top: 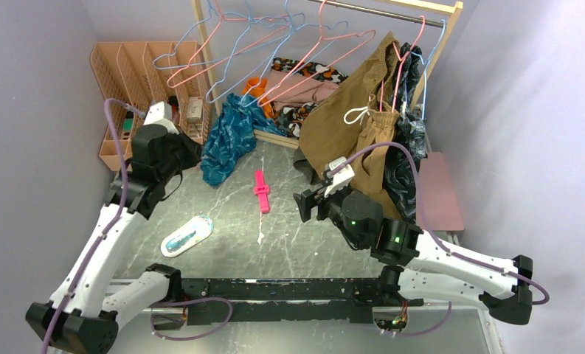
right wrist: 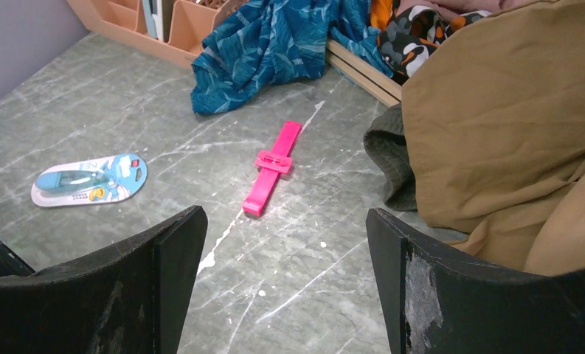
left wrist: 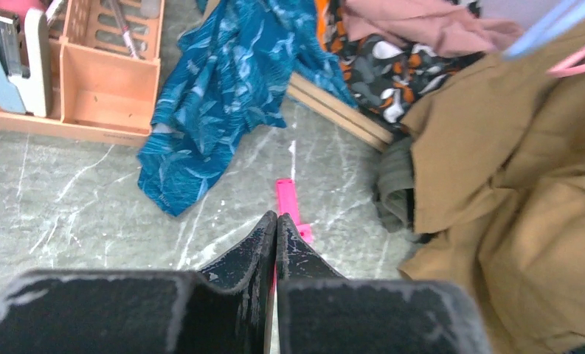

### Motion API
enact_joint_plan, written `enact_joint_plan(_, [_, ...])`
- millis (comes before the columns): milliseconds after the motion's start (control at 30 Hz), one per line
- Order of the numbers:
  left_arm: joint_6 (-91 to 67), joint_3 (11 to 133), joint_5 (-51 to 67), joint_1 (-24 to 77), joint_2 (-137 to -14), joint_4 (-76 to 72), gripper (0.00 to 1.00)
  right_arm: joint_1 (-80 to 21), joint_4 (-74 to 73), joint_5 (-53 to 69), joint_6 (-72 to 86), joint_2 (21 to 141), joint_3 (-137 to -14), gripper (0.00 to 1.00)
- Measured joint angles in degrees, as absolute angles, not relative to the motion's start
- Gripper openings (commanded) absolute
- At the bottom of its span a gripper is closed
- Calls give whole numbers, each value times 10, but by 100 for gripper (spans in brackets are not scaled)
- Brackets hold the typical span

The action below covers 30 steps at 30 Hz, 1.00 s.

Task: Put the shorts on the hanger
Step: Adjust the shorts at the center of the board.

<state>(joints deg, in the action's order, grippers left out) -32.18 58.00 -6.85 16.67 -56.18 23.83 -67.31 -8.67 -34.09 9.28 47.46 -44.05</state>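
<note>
The teal-blue leaf-print shorts (top: 229, 140) lie crumpled on the table, spilling over the wooden rack's base; they also show in the left wrist view (left wrist: 208, 110) and the right wrist view (right wrist: 267, 44). A thin pink wire hanger (top: 319, 65) hangs on the rail among other pink and light-blue hangers. My left gripper (top: 188, 153) is shut and empty (left wrist: 276, 217), a little left of and nearer than the shorts. My right gripper (top: 309, 200) is open and empty (right wrist: 285, 217), above the table beside the tan shorts.
Tan-brown shorts (top: 355, 125) and a dark navy garment (top: 407, 147) hang at the right. A pink clip (top: 261, 192) and a packaged item (top: 187, 236) lie on the table. A peach organizer (top: 138, 70) stands at the back left. More clothes (top: 304, 88) lie under the rail.
</note>
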Motion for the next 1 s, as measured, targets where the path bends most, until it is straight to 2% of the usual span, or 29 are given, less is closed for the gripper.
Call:
enact_joint_plan(133, [-312, 671, -35, 167, -545, 299, 7, -673, -97, -343, 91, 465, -455, 84])
enact_joint_plan(167, [-307, 702, -26, 167, -547, 305, 10, -673, -98, -343, 92, 464, -458, 84])
enact_joint_plan(200, [-301, 735, -16, 167, -550, 309, 20, -673, -99, -343, 92, 464, -461, 84])
enact_joint_plan(267, [-291, 765, 1, 167, -553, 304, 48, -673, -99, -341, 93, 464, -463, 84])
enact_joint_plan(367, [-296, 703, 17, 168, -532, 290, 82, -673, -102, -336, 100, 468, -463, 84])
enact_joint_plan(400, [-304, 667, 18, 168, -528, 282, 97, -673, -104, -334, 103, 469, -463, 84])
enact_joint_plan(500, [-321, 556, 15, 168, -535, 281, 100, -673, -109, -327, 109, 471, -463, 84])
enact_joint_plan(600, [-332, 493, -2, 168, -575, 281, 96, -673, -111, -323, 116, 471, -463, 84])
enact_joint_plan(1000, [-343, 472, -89, 167, -822, 129, 89, -673, -115, -307, 130, 471, -457, 84])
